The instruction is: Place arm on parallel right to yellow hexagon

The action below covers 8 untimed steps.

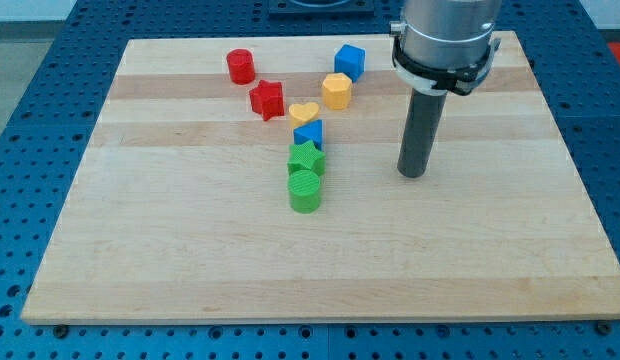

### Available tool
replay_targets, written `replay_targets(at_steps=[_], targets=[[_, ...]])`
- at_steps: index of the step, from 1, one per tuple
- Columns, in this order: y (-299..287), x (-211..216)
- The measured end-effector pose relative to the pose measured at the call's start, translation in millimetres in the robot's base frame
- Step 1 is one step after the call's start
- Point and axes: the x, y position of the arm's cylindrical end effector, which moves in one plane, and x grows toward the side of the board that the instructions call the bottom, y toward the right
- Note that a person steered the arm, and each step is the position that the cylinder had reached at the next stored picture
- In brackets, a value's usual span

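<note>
My tip [413, 174] rests on bare board toward the bench's right edge, touching no block; there are no jaws to part or close, only the rod; the yellow hexagon [336, 91] sits near the top edge, just below the blue cube [350, 61]; my tip stands right of it but lower, so I judge it must go upward to sit level

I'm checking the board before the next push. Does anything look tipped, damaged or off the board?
Nothing stands out. All eight blocks sit flat on the wooden board, none damaged or over an edge. My tip rests on bare wood, touching nothing, to the view's right of the yellow hexagon and lower in the view.
</note>
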Motion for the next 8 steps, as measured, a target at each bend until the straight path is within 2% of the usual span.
replay_targets(at_steps=[1, 2, 5, 6, 7, 8], targets=[[0.0, -0.2], [-0.7, -49.8], [2.0, -79.2], [3.4, -125.0], [3.4, -132.2], [-4.3, -175.0]])
